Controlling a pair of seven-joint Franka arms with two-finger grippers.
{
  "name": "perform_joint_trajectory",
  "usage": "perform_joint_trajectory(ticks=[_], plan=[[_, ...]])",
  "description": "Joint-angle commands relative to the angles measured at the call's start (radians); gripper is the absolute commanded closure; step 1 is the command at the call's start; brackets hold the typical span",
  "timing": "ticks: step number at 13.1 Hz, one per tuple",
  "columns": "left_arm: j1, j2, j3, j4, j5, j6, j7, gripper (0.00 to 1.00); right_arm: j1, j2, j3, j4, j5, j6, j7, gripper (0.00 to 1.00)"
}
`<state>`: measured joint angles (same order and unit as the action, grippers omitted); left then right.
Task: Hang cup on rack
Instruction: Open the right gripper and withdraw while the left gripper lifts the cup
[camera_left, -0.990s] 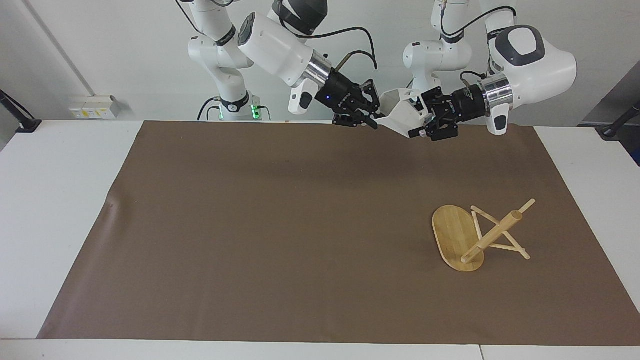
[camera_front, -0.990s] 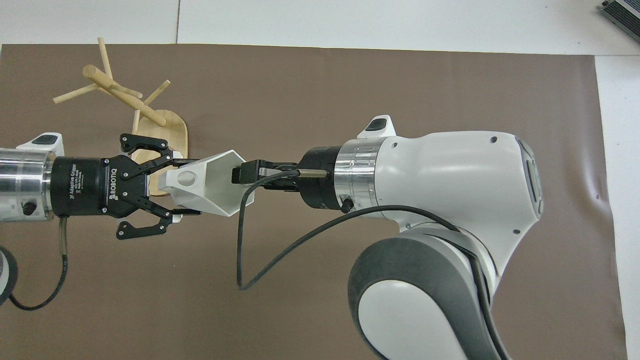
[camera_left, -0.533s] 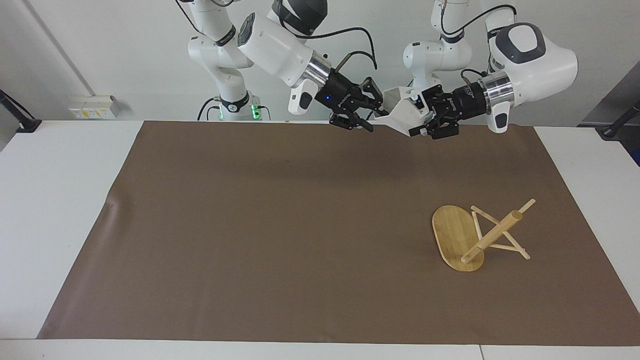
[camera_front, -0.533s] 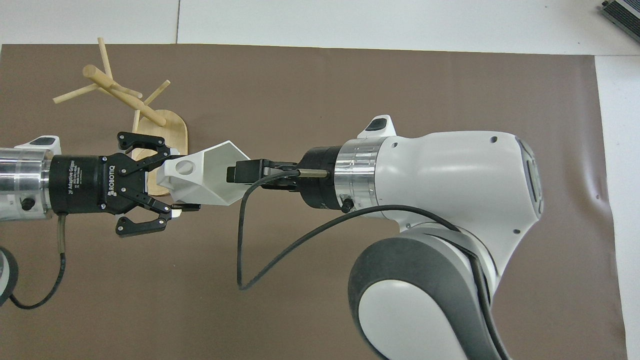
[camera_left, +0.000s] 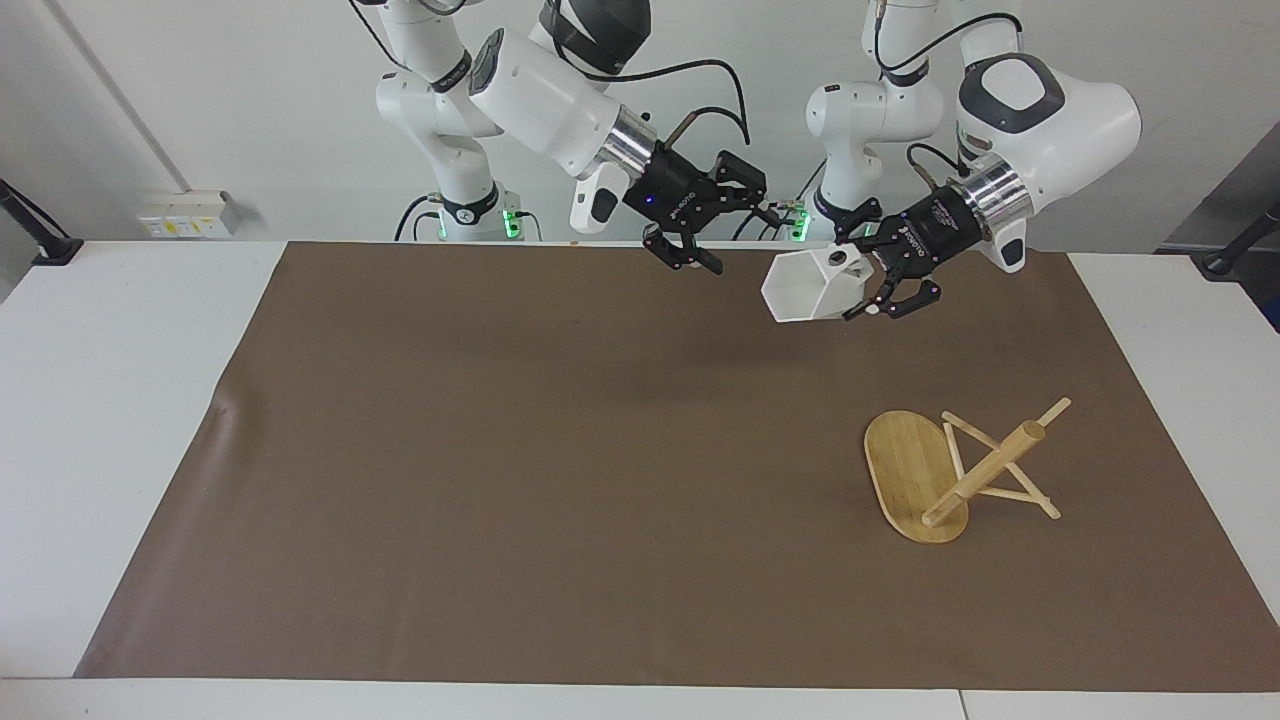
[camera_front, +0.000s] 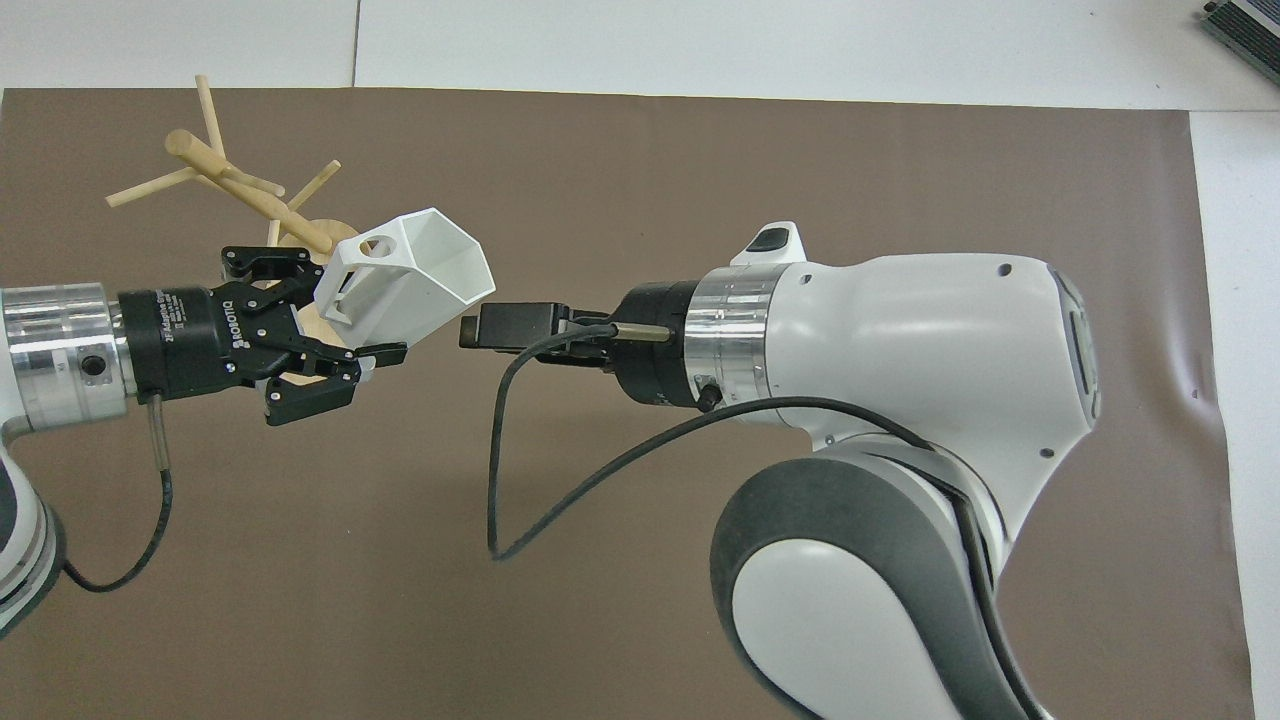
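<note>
You have the cup (camera_left: 806, 287) in the left hand (camera_left: 872, 290), which is clamped on the cup's base end by the pierced handle; the cup is up in the air, tipped on its side with its open mouth pointing away from that hand. In the facing view you can see it hangs clear above the brown mat (camera_left: 560, 470), over the strip of mat nearest the robots, well apart from the rack (camera_left: 945, 470). The overhead view hides that gap: there the cup (camera_front: 415, 275) covers part of the rack's base and seems to touch a peg. The rack (camera_front: 235, 190) stands toward the left arm's end of the bench (camera_left: 90, 420), its post upright. Your right hand (camera_left: 725, 228) is empty, its fingers spread apart, held in the air just beside the cup's mouth. From overhead the right hand (camera_front: 505, 327) shows only edge-on, so the spread is not visible there.
</note>
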<state>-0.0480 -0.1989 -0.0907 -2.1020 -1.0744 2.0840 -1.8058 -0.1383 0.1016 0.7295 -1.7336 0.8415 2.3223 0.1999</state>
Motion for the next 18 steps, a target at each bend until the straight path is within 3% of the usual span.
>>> perform_joint_trajectory(ticks=[1,9,18], plan=[[-0.012,-0.01,-0.001,-0.018,0.021,0.062,-0.094,1.0,-0.014,-0.005,-0.037,0.0,-0.009,-0.018,0.006,0.0],[-0.027,0.047,-0.004,-0.019,0.145,0.212,-0.368,1.0,-0.014,-0.011,-0.329,0.016,-0.307,-0.196,-0.14,0.0],[-0.03,0.114,-0.003,-0.004,0.238,0.284,-0.54,1.0,-0.012,-0.026,-0.511,0.012,-0.755,-0.333,-0.154,0.0]])
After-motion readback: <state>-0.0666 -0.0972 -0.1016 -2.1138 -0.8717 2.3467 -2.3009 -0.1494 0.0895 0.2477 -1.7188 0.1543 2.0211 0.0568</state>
